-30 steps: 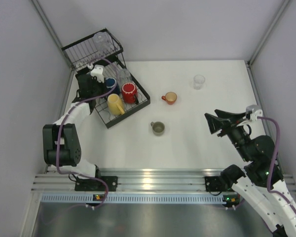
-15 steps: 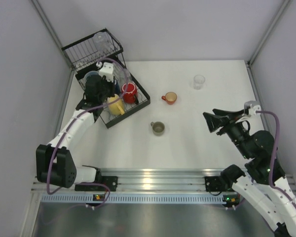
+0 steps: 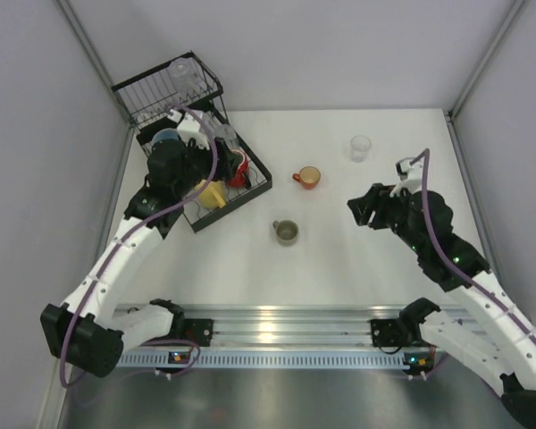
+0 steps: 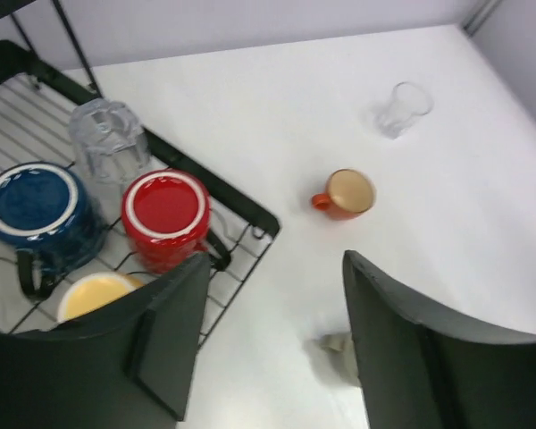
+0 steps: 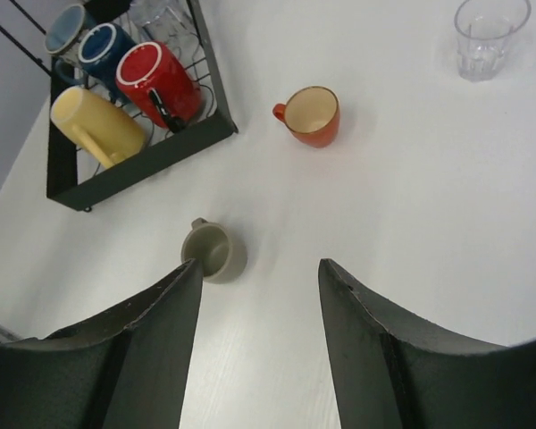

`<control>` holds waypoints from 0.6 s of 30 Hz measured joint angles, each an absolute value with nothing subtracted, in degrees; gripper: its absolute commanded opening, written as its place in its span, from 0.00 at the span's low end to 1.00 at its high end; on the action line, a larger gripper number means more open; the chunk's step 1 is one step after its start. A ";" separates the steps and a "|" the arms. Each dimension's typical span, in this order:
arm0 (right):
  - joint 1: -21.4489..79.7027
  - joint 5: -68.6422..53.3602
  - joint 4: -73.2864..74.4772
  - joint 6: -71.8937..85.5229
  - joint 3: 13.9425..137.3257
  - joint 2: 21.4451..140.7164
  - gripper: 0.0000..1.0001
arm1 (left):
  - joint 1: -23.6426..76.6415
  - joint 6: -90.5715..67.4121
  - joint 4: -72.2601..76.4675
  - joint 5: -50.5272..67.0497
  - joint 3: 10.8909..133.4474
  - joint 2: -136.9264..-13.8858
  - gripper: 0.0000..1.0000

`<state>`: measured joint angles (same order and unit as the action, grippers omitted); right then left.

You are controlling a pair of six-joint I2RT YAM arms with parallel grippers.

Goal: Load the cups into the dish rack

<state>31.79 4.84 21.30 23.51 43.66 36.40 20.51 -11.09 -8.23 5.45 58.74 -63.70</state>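
The black dish rack stands at the back left. Its tray holds a red cup, a dark blue cup, a yellow cup and a clear tumbler. My left gripper hovers over the tray, open and empty. On the table stand an orange-red cup, an olive-grey cup and a clear tumbler. My right gripper hangs open and empty to the right of the olive-grey cup.
Another clear tumbler sits in the rack's taller basket part. A grey-blue cup is at the tray's far end. Grey walls close in the table on the left, back and right. The arms' rail runs along the near edge.
My left arm has swung right from the rack's left side over the tray, and its jaws have widened. My right arm has reached forward and left toward the table's middle.
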 measured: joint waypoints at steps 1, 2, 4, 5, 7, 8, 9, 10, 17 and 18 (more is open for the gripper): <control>31.79 5.32 22.17 23.66 44.93 38.59 0.55 | 20.47 -12.51 -8.27 6.70 59.75 -63.55 0.75; 31.79 6.02 22.94 23.81 46.26 41.28 0.55 | 20.32 -14.31 -8.69 8.38 61.21 -63.88 0.82; 31.79 7.16 24.34 24.12 48.88 45.39 0.54 | 20.25 -16.49 -9.58 11.03 63.55 -65.04 0.98; 31.79 7.77 24.77 24.12 50.52 48.18 0.54 | 20.25 -17.96 -10.37 12.56 64.62 -65.82 0.98; 31.77 8.73 25.10 24.08 53.80 53.01 0.53 | 20.25 -19.68 -11.22 15.49 65.65 -67.22 0.98; 31.68 9.30 25.04 24.03 55.44 55.59 0.53 | 20.25 -20.36 -11.64 16.84 65.69 -67.85 0.98; 31.31 9.87 25.39 23.99 57.14 57.82 0.52 | 20.25 -20.99 -12.51 18.11 65.69 -68.38 0.98; 31.07 10.15 25.45 23.99 58.81 60.03 0.52 | 20.25 -21.30 -13.28 19.20 65.69 -68.82 0.98; 19.57 10.35 26.63 23.57 73.65 79.88 0.50 | 20.25 -22.55 -14.87 22.65 65.69 -68.71 0.95; 17.26 9.93 26.83 23.07 75.35 82.54 0.49 | 20.25 -22.57 -14.85 22.72 65.69 -68.40 0.94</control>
